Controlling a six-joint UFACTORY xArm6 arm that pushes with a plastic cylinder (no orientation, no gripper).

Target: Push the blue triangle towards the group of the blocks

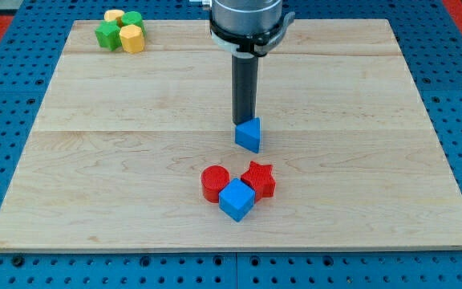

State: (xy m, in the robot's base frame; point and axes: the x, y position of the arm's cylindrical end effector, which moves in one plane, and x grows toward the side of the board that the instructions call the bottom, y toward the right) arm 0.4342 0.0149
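Tip: my tip (241, 124) touches the blue triangle (249, 135) from the view's top; no pincer fitted.
Group: red cylinder (214, 183), blue cube (237, 200), red star (258, 178), just below.

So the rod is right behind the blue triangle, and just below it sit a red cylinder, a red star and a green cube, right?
Nearly. The cube is blue, not green, as the camera view shows. The rest holds: my tip is right behind the blue triangle, with the red cylinder and red star below.

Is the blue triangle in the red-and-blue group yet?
Out. The blue triangle sits apart above the red cylinder, with my tip just behind it.
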